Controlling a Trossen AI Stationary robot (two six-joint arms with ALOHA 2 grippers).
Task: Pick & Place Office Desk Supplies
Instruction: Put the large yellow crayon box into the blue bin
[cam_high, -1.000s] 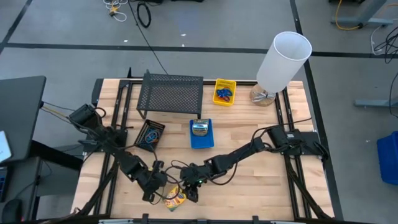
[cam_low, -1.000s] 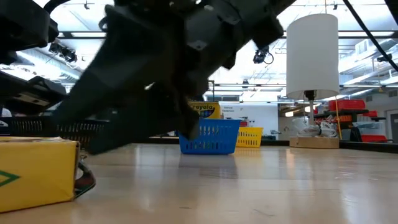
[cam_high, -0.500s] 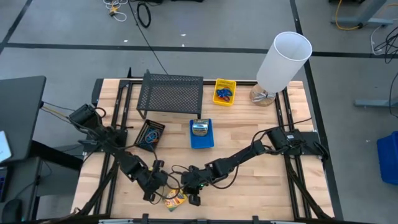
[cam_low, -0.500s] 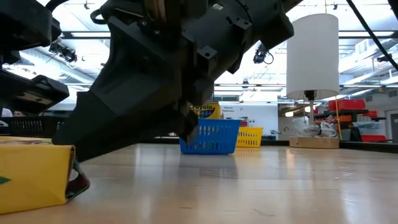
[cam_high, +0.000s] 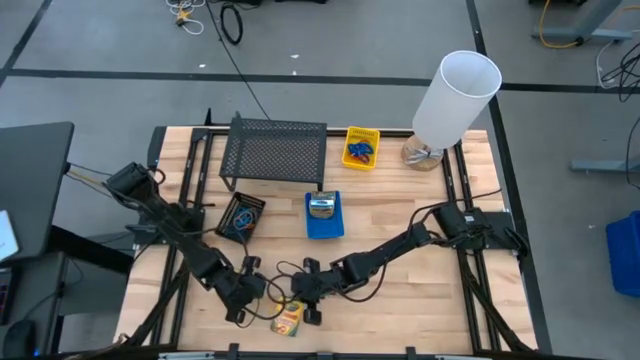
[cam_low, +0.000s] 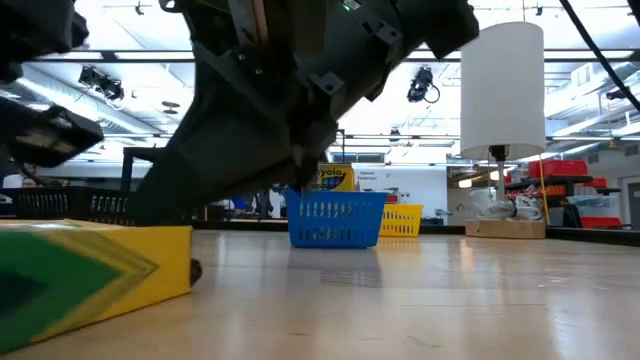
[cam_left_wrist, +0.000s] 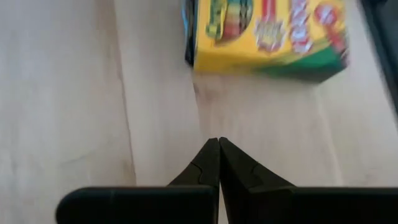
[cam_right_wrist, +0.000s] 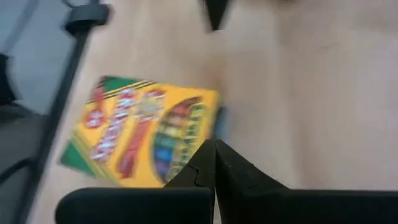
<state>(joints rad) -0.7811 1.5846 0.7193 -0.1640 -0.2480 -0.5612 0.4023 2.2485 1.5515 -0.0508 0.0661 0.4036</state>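
Near the table's (cam_high: 420, 240) front edge, a crayon box (cam_high: 287, 319) lies flat on the wood, with both grippers close beside it. The left gripper (cam_high: 262, 293) sits just beside the box's left end, its fingers pressed together with nothing between them; in the left wrist view the closed tips (cam_left_wrist: 218, 144) stop short of the box (cam_left_wrist: 267, 34), bare wood between. The right gripper (cam_high: 305, 303) is just beside the box on the right, also closed and empty; the right wrist view shows its shut fingers (cam_right_wrist: 214, 155) in front of the box's (cam_right_wrist: 140, 134) edge, though whether they touch it cannot be told. A dark strip shows along one end of the box in both wrist views; what it is stays unclear.

From table height, the box (cam_low: 95, 280) fills the lower left corner, cut off by the frame, and the dark arms block most of the upper left, hiding both grippers' tips.

Farther back, mid-table, a blue bin (cam_high: 323, 216) holds a second crayon box (cam_low: 330, 178), of which only the top shows over the rim. A yellow bin (cam_high: 361, 147) near the far edge holds small blue and orange items, too small to make out. A black bin (cam_high: 241, 216) sits left of the blue one, its contents indistinct. Behind it stands a mesh rack (cam_high: 275, 151), and at the far right corner a white cylinder (cam_high: 455, 97) on a base.
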